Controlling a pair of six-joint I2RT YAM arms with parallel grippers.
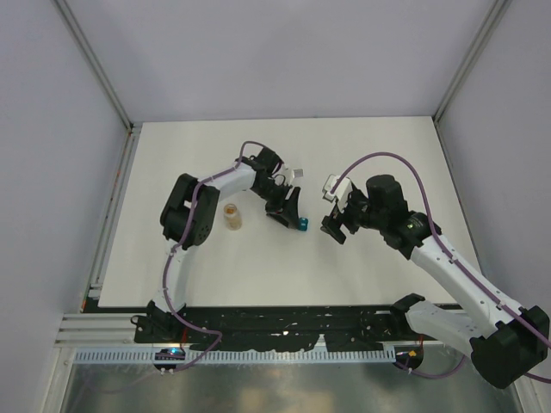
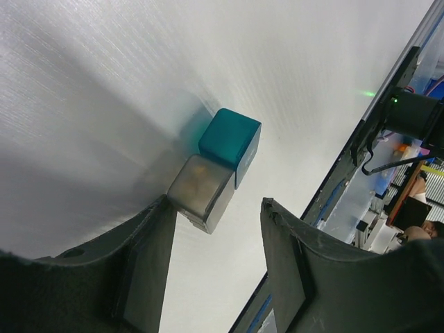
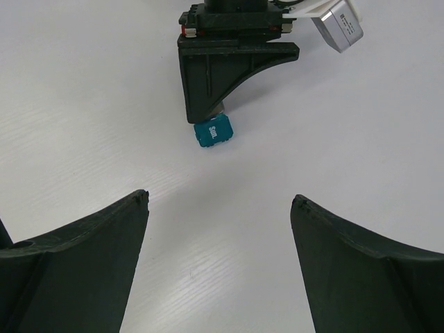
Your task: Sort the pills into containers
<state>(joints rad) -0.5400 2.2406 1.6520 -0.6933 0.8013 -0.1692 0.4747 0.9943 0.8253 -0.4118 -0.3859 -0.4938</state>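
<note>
Two tiny cube containers sit side by side on the white table. In the left wrist view the grey one (image 2: 201,191) lies nearer and the teal one (image 2: 230,142) just beyond it. A faint orange tint shows on the grey cube's top. My left gripper (image 2: 216,202) is open, its left fingertip touching or almost touching the grey cube. In the top view the left gripper (image 1: 288,213) covers the grey cube, and the teal one (image 1: 303,224) shows beside it. My right gripper (image 3: 219,198) is open and empty, a short way from the teal cube (image 3: 212,132). No loose pills show.
A small clear vial with orange-brown top (image 1: 232,216) stands left of the left gripper. The right gripper (image 1: 336,228) hovers right of the cubes. The left gripper's black fingers (image 3: 222,69) stand over the cubes in the right wrist view. The table's near edge rail (image 1: 258,318) lies below.
</note>
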